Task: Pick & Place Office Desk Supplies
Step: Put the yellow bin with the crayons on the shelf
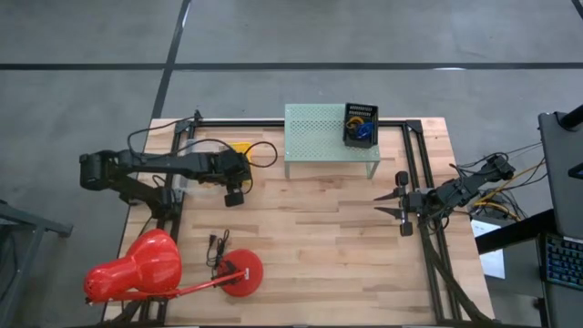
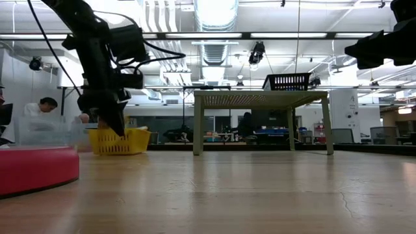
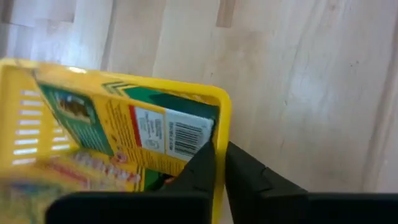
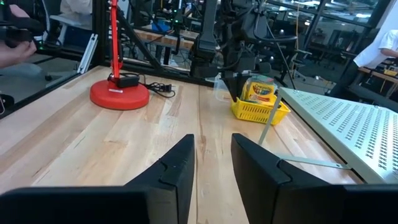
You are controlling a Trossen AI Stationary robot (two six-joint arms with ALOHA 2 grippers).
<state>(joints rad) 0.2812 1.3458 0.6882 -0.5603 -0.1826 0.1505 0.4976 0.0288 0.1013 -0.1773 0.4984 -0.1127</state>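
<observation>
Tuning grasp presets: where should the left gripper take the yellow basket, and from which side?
By the rim wall, from above. The yellow basket is open-topped with thin upright walls and crayon boxes filling it. The left gripper straddles its wall, one finger inside, one outside.

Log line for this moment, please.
left gripper: shut on yellow basket rim | crayon box: inside | right gripper: open, idle

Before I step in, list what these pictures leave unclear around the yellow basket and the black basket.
- Yellow basket: in the high view the left gripper and its arm cover most of it.
- Crayon box: left wrist view cuts it off at the edge; blur hides its lower part.
- Black basket on the green shelf: contents too small in the high view, behind its wall in the low view.
- Right gripper: open, holding nothing, apart from both baskets.
</observation>
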